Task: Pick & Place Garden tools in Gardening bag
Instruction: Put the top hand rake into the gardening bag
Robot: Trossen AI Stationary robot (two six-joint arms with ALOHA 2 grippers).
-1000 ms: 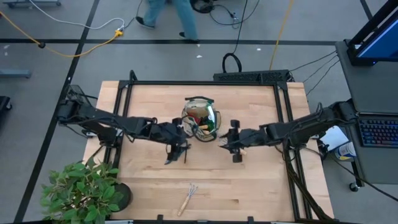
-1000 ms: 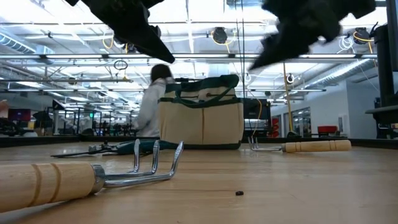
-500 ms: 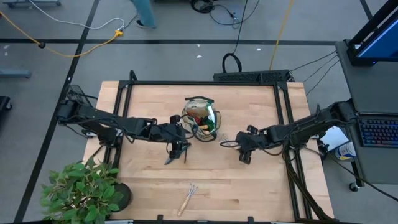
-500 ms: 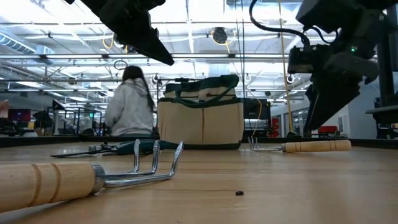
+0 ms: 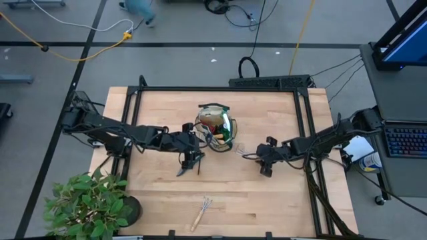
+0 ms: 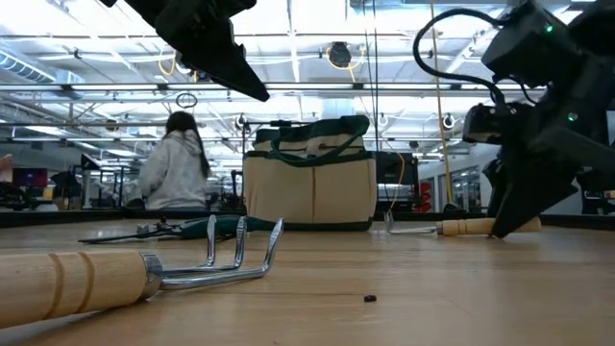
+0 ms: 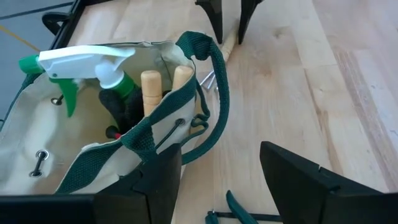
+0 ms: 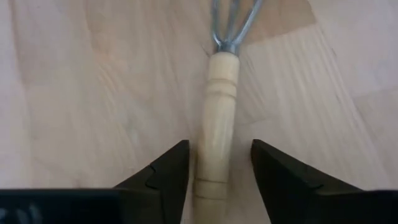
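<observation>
The beige gardening bag [image 5: 215,127] with green trim stands mid-table and holds a green spray bottle [image 7: 93,65], two wooden handles [image 7: 163,87] and something red. A wooden-handled fork [image 8: 217,112] lies on the table to the bag's right. My right gripper [image 8: 217,168] is open and low over it, one finger on each side of the handle with a small gap. My left gripper [image 7: 217,180] hangs open above the table beside the bag's near left. Dark pruning shears [image 7: 242,213] lie below it. A wooden-handled rake [image 5: 201,213] lies near the front edge.
A leafy potted plant [image 5: 90,203] stands at the table's near left corner. A black frame [image 5: 220,88] runs along the table's far side. A person [image 6: 173,173] walks in the room beyond the table. Bare wood lies between the bag and the rake.
My right gripper has come down from above the table toward the right edge, rolling its wrist, and now stands astride the fork's wooden handle. The left arm, the bag and the tools have kept still.
</observation>
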